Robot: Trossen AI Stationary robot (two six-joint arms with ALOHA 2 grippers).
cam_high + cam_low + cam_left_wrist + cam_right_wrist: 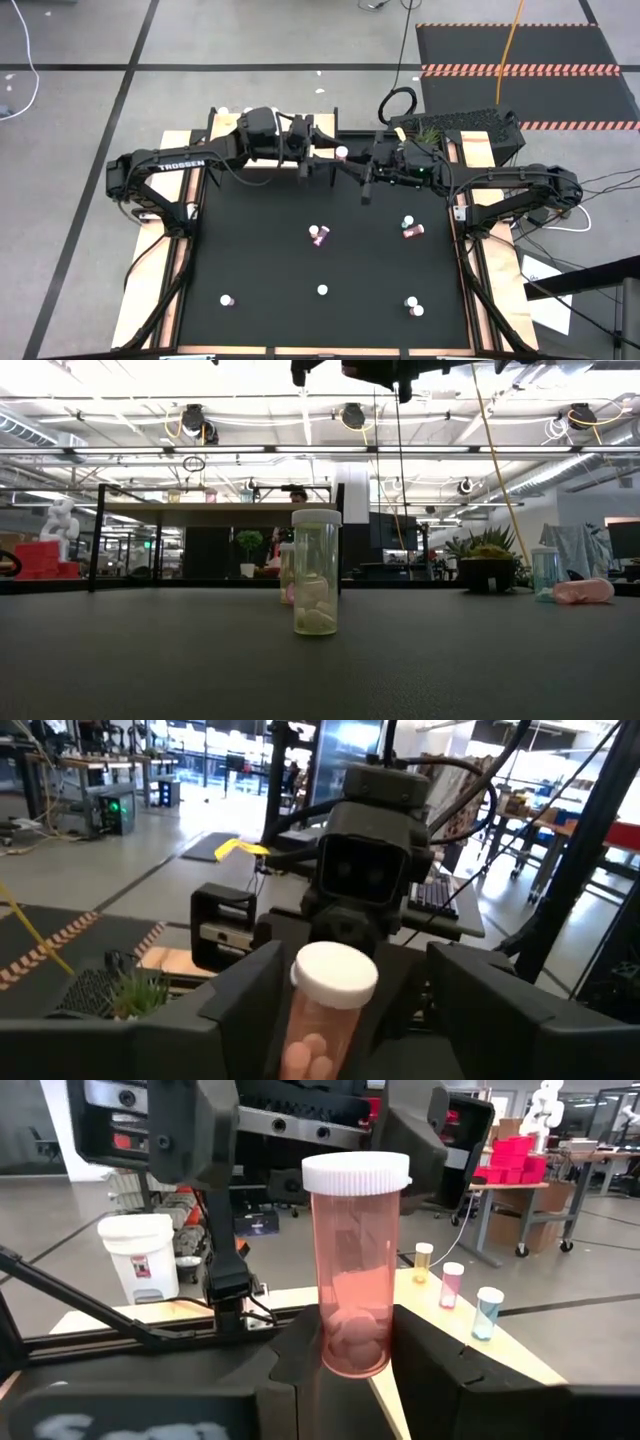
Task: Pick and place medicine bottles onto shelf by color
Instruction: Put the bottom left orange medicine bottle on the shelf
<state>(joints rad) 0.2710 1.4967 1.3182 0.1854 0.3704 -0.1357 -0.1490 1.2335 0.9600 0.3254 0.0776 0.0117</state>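
Note:
A pink medicine bottle with a white cap stands upright in my right gripper, which is shut on it above the table's far edge. My left gripper faces it from the left, open, with one finger on each side of the same bottle. The light-wood shelf lies under my left gripper, with three small bottles upright on it. Several more bottles are on the black mat, some upright and some lying down. My right gripper pinches the pink bottle's lower body between its two fingers. It comes in level from the table's right. The bottle stands upright, cap up, lifted clear of the mat.
A green potted plant and a dark keyboard-like box sit behind the right arm at the far right. A yellowish bottle stands mid-table, and a pink one lies at the right. The mat's left half has open room.

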